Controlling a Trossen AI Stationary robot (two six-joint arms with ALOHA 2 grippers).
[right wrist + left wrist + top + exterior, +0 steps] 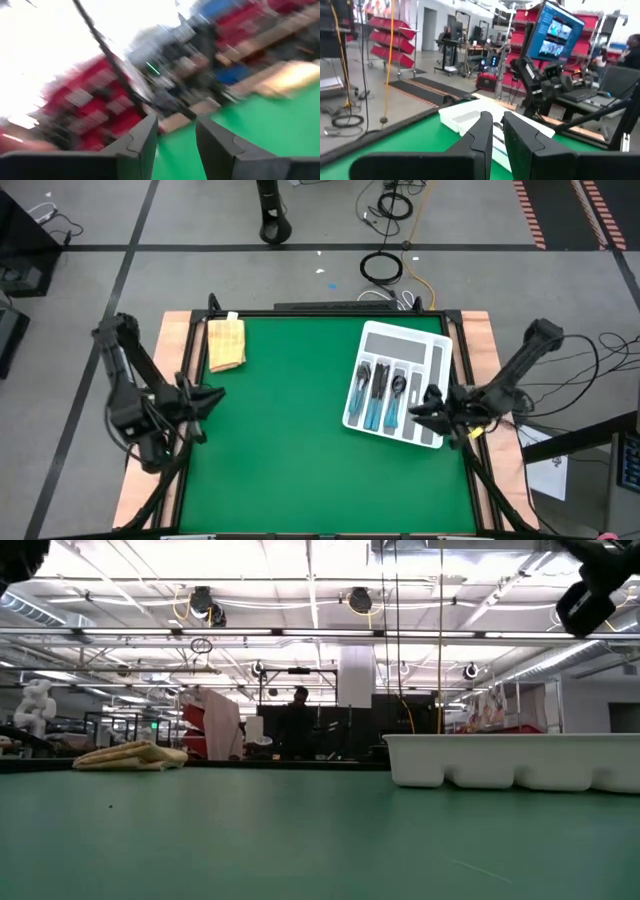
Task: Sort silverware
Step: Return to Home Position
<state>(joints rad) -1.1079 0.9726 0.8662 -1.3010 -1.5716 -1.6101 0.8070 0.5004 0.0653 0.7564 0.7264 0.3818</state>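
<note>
A green table [290, 430] edged in pale wood. A tan, folded cloth [226, 342] lies near its far left corner. A coiled black cable [381, 267] sits on the grey floor beyond. A person [297, 730] stands in the distant workshop.

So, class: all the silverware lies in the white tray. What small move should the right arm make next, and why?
Probably pull the right gripper back from the tray toward its own side. Its fingers are open and empty, the silverware lies in the tray, no piece shows on the green mat, and the left gripper moves at the opposite edge.
</note>
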